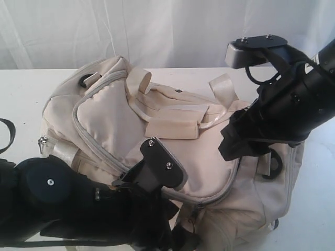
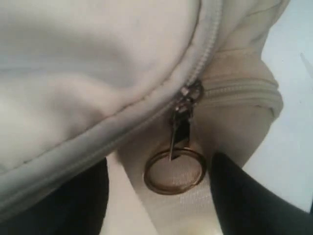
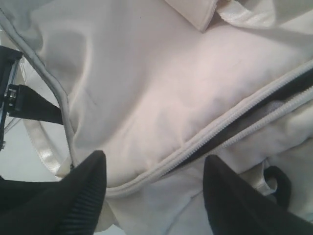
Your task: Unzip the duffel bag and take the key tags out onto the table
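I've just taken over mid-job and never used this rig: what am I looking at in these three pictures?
This is a robot with two arms, each with a two-finger gripper. The wide picture is from a camera off the arms: a cream duffel bag lies on a white table. The other two are wrist cameras. The left gripper is open around a zipper's ring pull. The right gripper is open over a partly open zipper. Nothing is held; no key tags show.

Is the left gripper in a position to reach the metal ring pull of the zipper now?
Probably yes. The ring pull hangs free between the open fingers of the left gripper, with nothing covering it; only the duffel bag fabric lies behind.
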You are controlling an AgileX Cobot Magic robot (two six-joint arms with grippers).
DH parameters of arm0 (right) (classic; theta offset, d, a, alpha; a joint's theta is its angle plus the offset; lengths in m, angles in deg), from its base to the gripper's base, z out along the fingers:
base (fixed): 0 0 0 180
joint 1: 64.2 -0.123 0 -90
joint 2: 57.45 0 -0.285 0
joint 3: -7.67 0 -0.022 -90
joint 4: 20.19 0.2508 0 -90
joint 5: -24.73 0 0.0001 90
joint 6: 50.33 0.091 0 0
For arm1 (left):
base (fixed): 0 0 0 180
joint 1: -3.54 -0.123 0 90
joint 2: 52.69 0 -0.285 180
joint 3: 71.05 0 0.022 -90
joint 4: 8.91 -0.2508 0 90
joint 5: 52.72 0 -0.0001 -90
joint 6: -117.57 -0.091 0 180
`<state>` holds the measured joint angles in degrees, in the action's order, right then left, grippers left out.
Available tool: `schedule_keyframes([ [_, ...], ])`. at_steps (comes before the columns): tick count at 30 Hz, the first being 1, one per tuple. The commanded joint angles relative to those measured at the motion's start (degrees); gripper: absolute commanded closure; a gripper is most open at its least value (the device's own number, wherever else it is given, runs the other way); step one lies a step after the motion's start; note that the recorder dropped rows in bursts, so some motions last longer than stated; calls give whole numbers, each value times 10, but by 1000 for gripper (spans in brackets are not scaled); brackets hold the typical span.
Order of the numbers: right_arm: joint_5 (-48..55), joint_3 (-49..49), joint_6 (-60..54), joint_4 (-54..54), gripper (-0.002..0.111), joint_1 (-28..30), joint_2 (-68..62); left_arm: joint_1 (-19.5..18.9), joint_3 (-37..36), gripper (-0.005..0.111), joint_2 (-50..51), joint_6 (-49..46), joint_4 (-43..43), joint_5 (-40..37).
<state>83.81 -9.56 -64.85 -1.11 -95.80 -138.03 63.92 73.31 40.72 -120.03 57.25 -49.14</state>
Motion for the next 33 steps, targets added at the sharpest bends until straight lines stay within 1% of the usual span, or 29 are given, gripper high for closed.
schedule_keyframes([
  [1,-23,-20,-7,3,53,3,1,4,2,63,-1,3,8,-8],
  [2,-28,-23,-7,3,53,3,1,4,2,73,-1,3,8,-12],
  [4,-31,-24,-7,3,53,3,1,4,5,83,-1,3,8,-27],
  [6,-34,-24,-7,3,53,3,1,4,14,87,-1,3,8,-47],
  [12,-34,-25,-7,3,53,3,-9,4,18,87,-22,3,6,-69],
  [22,-35,-28,-7,3,53,3,-28,4,18,87,-52,2,5,-79],
  [29,-35,-28,-7,4,53,3,-28,4,18,87,-52,2,-19,-128],
  [33,-35,-28,-7,4,53,3,-28,4,18,87,-52,2,-24,-132],
])
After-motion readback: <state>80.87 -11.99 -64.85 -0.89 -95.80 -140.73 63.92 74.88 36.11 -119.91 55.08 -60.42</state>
